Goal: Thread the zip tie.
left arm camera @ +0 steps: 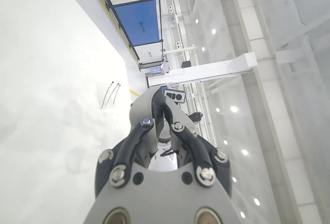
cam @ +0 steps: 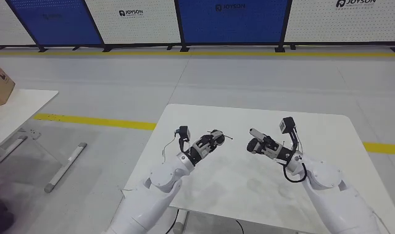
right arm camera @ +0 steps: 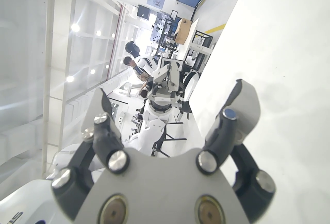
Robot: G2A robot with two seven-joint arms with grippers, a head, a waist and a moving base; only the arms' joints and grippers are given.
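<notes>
Three zip ties (left arm camera: 110, 95) — white table (left arm camera: 51, 55)

— What sort of place are we in?
— We take it for a robotics test hall; blue and white pegboard partitions (cam: 234, 15) fence our bay; a yellow line (cam: 92, 120) is taped across the grey floor (cam: 123, 79).
— We agree; rows of high ceiling lights (left arm camera: 234, 108); benches with screens (right arm camera: 165, 26); a white tabletop (cam: 247, 184) before us.

White table (cam: 247, 179) bears three zip ties (left arm camera: 112, 95) side by side.
</notes>
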